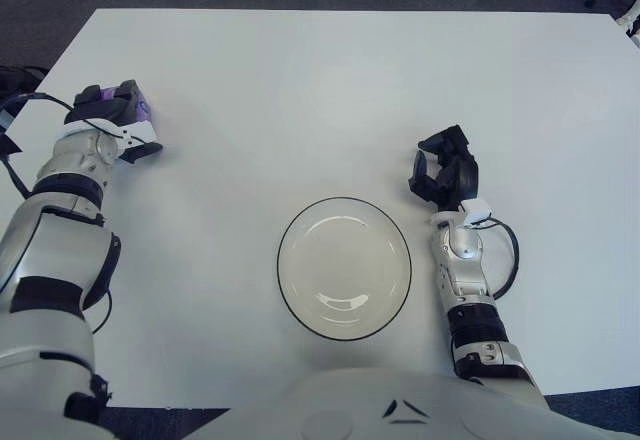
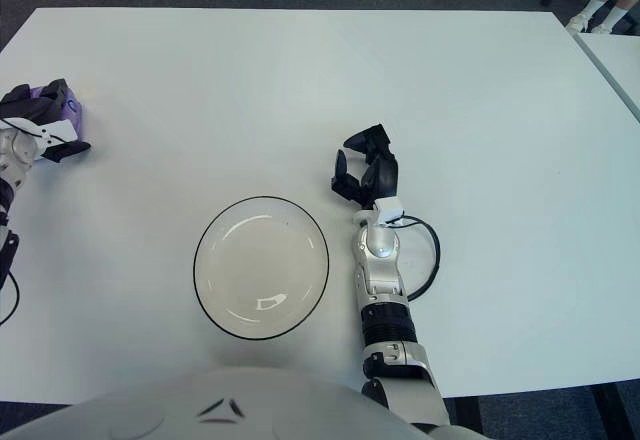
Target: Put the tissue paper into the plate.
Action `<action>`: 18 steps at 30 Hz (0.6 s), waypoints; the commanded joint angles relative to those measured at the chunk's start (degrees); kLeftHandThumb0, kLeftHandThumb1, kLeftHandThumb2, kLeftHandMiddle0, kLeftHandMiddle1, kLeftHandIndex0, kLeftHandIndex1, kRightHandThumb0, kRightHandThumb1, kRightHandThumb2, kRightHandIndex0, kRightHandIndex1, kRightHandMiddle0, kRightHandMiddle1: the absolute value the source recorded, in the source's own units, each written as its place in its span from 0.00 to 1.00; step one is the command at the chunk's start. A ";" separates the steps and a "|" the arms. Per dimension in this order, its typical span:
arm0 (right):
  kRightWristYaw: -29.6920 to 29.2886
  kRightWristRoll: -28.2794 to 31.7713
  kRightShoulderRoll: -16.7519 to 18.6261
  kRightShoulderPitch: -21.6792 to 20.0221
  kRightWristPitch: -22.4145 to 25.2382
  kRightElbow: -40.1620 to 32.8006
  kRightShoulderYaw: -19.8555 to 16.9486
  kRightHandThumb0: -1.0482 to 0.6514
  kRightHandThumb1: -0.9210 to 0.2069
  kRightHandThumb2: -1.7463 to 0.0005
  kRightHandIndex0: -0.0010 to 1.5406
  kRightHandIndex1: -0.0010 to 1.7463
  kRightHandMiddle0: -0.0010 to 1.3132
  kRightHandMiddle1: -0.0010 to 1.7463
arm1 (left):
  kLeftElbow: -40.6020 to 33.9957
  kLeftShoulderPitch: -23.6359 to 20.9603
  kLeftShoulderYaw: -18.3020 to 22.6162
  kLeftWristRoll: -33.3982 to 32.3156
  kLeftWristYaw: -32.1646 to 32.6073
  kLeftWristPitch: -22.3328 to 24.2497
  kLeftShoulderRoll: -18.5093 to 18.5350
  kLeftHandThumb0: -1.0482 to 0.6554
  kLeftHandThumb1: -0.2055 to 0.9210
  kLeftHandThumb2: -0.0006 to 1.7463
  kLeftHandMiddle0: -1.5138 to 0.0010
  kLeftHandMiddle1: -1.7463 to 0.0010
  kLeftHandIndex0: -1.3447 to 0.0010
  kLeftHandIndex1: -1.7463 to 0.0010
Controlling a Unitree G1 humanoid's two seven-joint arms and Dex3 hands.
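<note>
The tissue [image 1: 140, 110], a small purple pack, sits at about 9 to 10 o'clock on the white table [image 1: 300, 90], well out toward the left edge, and it is mostly covered by the left hand [image 1: 118, 120], whose dark fingers [image 1: 140, 150] close around it so that only a purple strip shows at the hand's far side and top. In the right eye view the same pack [image 2: 55, 100] peeks out from that hand at the far left border. Whether the pack is lifted or lying on the table cannot be told. The plate [image 1: 290, 290], a shallow pale dish with a thin dark rim, lies near the table's front edge at about 6 o'clock, well apart from the tissue, which is at its 10 o'clock; nothing is in it. The right hand [image 1: 445, 175] shows just beside the plate at its 2 o'clock, not touching the rim, its black fingers [image 1: 420, 175] curled loosely inward around nothing, with the silver forearm running back toward 6 o'clock along the plate's right side and a black cable [image 1: 508, 260] looping off the wrist onto the table. The left forearm stretches from the lower left corner up to the tissue.
</note>
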 commanded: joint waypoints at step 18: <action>-0.64 0.49 -1.71 8.98 1.52 5.96 -2.23 0.38 0.32 0.42 0.41 0.90 0.32 1.00 | 2.86 6.19 1.75 -3.57 -5.63 1.26 -4.07 0.22 0.50 0.58 1.00 0.94 1.00 0.95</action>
